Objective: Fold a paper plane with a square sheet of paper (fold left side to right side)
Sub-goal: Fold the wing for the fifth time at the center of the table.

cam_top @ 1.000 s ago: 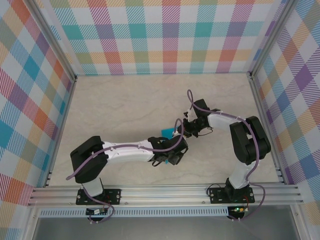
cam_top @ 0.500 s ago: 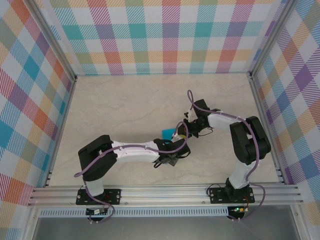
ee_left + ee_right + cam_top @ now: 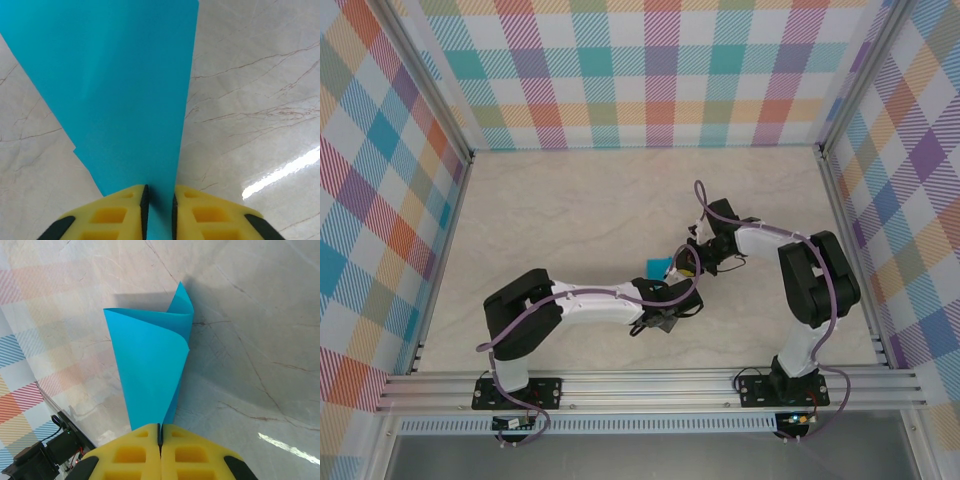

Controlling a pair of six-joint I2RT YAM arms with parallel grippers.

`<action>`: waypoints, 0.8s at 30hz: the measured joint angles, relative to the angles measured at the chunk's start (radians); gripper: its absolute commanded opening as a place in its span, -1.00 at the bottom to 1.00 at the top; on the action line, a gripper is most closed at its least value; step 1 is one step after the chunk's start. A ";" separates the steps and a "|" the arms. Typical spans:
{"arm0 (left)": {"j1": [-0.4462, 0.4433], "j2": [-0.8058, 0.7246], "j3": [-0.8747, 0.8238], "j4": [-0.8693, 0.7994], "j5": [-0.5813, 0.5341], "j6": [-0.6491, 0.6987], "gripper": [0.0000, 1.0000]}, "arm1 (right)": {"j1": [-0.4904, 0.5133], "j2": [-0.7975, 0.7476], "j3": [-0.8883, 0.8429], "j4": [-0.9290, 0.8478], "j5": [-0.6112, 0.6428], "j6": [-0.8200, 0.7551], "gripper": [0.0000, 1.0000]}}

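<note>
The left claw (image 3: 159,212) stands narrow, its two pads close on either side of the near end of the sheet of paper (image 3: 125,85). I cannot tell whether they pinch it or only straddle it. From here the teal sheet fans out wide above the tabletop (image 3: 250,100), and a small step on its left edge suggests two layers lying over each other.

The sheet is near the middle of the tabletop, where the two arms meet, lifted rather than lying flat. Further right it bends over in a soft open curl with no pressed crease.

The right claw (image 3: 160,435) is closed tight on the sheet's narrow end, which comes straight out of the seam between its fingers.

As I judge it, the work is still at an early fold. The sides are being brought together, the curl has yet to be flattened into a sharp line, but a narrow, tapering shape like a dart is there already.
</note>
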 measured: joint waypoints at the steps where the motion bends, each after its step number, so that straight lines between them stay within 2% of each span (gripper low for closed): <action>1: 0.000 0.000 0.000 -0.002 -0.001 0.000 -0.72 | 0.000 0.000 0.000 0.000 0.000 0.002 -0.74; 3: 0.000 0.000 0.000 -0.003 -0.005 -0.003 -0.78 | 0.000 0.000 0.001 -0.001 0.000 0.006 -0.62; 8: 0.000 0.000 0.000 -0.002 -0.006 -0.002 -0.84 | -0.008 -0.029 0.001 -0.023 0.023 0.019 -0.16; 13: 0.001 0.000 0.000 0.006 0.001 -0.002 -0.85 | -0.056 -0.175 0.000 -0.055 0.074 0.016 0.20; 18: 0.013 0.000 0.000 0.021 0.032 -0.009 -0.87 | -0.128 -0.343 -0.013 -0.094 0.147 -0.004 0.29; 24: 0.069 -0.051 -0.063 0.129 0.128 -0.044 -0.89 | -0.139 -0.438 -0.122 -0.122 0.195 -0.032 0.36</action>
